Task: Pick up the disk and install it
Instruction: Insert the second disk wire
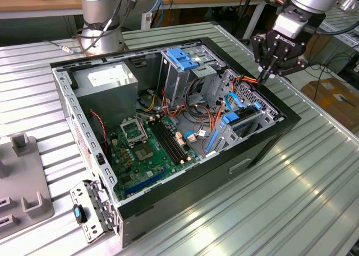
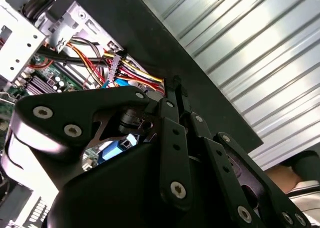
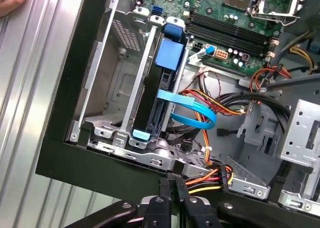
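The open computer case (image 1: 168, 127) lies on its side on the ribbed metal table (image 1: 314, 189), and the gripper (image 1: 263, 72) hangs just above the case's rim at the exterior view's right. Its fingers (image 3: 172, 188) are nearly shut in the first wrist view — clenched, with coloured wires between them.

Inside the case: the green motherboard (image 1: 148, 147) covers the floor, with its black memory slots (image 1: 171, 144) running across the middle. The grey power-supply box (image 1: 106, 82) sits in the far corner at the exterior view's left. Next to it stands the metal cage (image 1: 182, 71) with a blue plastic top. Red, yellow and orange wires (image 1: 213, 121) trail through the middle toward the near wall.

And the disk (image 3: 162, 88) — it is already down in the drive bay (image 3: 115, 88) along the case's wall, standing on edge between metal rails, its blue carrier showing at both ends in the first wrist view. A light-blue flat cable (image 3: 192, 111) loops out from beside it. In the exterior view the disk (image 1: 235, 127) sits below the gripper, well apart from the fingertips.

The second wrist view looks past the gripper's black linkages (image 2: 170, 153) at the case's dark rim (image 2: 175, 58) and a bundle of coloured wires (image 2: 135, 76).
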Robot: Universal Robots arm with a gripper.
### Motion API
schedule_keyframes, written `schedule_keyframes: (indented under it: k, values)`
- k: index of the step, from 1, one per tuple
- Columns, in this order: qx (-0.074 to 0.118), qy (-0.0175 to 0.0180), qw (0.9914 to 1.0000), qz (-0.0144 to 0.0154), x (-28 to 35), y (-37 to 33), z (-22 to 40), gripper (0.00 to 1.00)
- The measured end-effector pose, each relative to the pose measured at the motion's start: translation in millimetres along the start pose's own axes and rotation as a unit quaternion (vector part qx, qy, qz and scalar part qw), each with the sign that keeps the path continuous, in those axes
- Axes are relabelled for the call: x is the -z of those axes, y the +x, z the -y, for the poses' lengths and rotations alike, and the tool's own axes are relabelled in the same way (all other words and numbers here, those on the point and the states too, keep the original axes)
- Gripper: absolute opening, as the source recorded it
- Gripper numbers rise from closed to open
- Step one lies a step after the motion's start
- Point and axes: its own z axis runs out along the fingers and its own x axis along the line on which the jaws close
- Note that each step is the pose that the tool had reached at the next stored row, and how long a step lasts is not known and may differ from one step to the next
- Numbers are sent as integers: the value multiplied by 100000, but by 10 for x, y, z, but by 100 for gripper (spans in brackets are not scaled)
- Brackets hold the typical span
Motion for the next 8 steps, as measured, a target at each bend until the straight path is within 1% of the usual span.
schedule_keyframes:
  k: [1, 2, 6, 7, 8]
  values:
    - [-860, -3, 99996, -8, -1, 0, 0, 16]
    - [-1264, -6, 99992, -15, 0, 0, 1, 16]
    - [-1363, -9, 99991, -23, 0, -2, -4, 16]
    - [-1365, -10, 99991, -29, 0, -5, -13, 16]
    - [-1357, -10, 99991, -24, -1, -12, -42, 16]
